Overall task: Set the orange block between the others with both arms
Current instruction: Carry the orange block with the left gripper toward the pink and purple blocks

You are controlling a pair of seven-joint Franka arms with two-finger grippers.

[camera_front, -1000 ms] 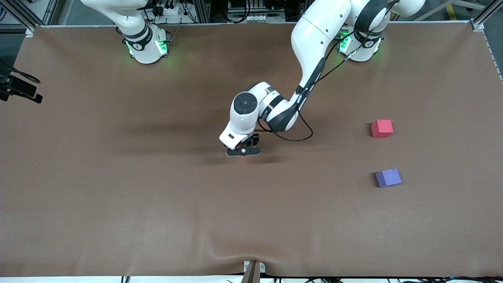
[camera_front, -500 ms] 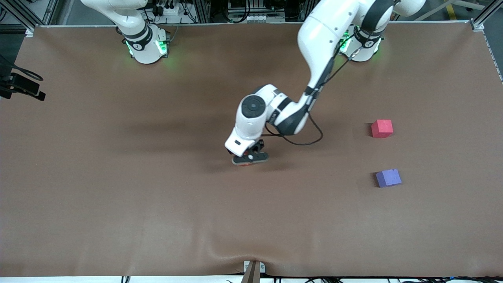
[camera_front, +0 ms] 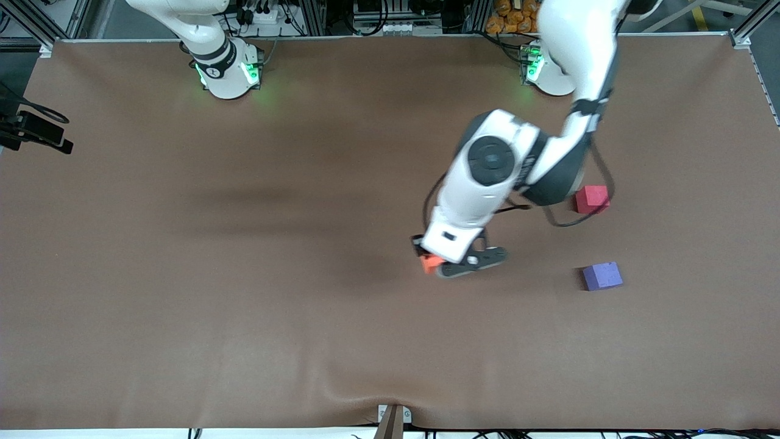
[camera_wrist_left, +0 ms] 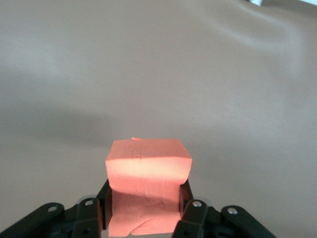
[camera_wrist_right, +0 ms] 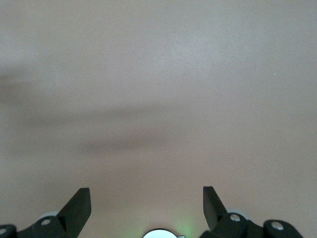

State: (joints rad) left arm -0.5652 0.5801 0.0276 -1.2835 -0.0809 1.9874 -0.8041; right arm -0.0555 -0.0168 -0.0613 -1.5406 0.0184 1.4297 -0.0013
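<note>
gripping the orange block [camera_wrist_left: 147, 191] between both fingers [camera_wrist_left: 190, 215], clamped tight on its two sides, with the block's upper face standing out past the fingertips in the left wrist view. held up in the air by the left hand [camera_front: 454, 263], over bare brown worktop [camera_front: 244, 317] around the middle of its length, somewhat toward the left arm's end. seen from the front camera as only a small orange corner [camera_front: 431, 263] peeking out under the white wrist housing. reaching in from the base at the top of the front view, the left arm [camera_front: 524, 164] bent at the elbow, a black cable looping beside the wrist.

resting on the worktop toward the left arm's end: the pinkish-red cube [camera_front: 592, 199] and the purple cube [camera_front: 602, 275], apart from each other with a bare strip of worktop between them, the purple one nearer to the front camera. partly crossed by the cable loop at the pinkish-red cube's edge in the front view. lying well apart from the held block, both cubes.

waiting, the right arm [camera_front: 210, 42], its green-lit base, lower links and black gripper showing in the front view. spread wide and holding nothing, the right hand [camera_wrist_right: 146, 208], its two dark fingers [camera_wrist_right: 79, 206] far apart over plain worktop in the right wrist view.
</note>
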